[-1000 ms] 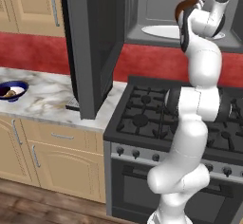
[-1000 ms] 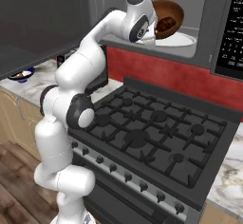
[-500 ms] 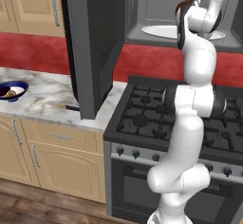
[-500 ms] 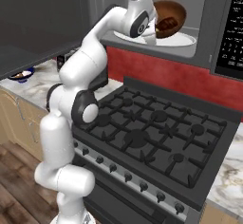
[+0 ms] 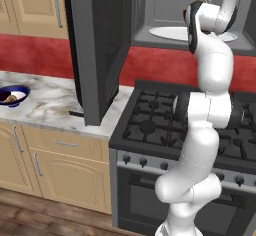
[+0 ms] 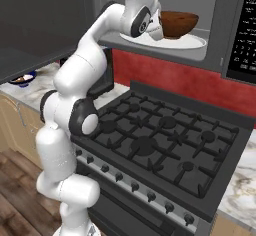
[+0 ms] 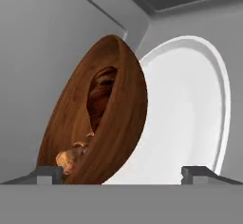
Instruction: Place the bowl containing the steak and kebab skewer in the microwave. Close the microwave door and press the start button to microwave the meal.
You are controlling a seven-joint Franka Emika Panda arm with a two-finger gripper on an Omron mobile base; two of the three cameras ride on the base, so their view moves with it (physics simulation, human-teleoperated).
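in the hand view, bowl (image 7: 102, 118) shows food.

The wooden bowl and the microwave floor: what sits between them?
A white round plate: in the right base view the bowl sits above it inside the microwave.

Left base view: behind arm, left side, looks fwd/down over stove (image 5: 165, 125) twd open microwave (image 5: 165, 10). Right base view: same area from right. Hand view: close-up inside microwave, rolled sideways, facing white plate (image 7: 190, 109).
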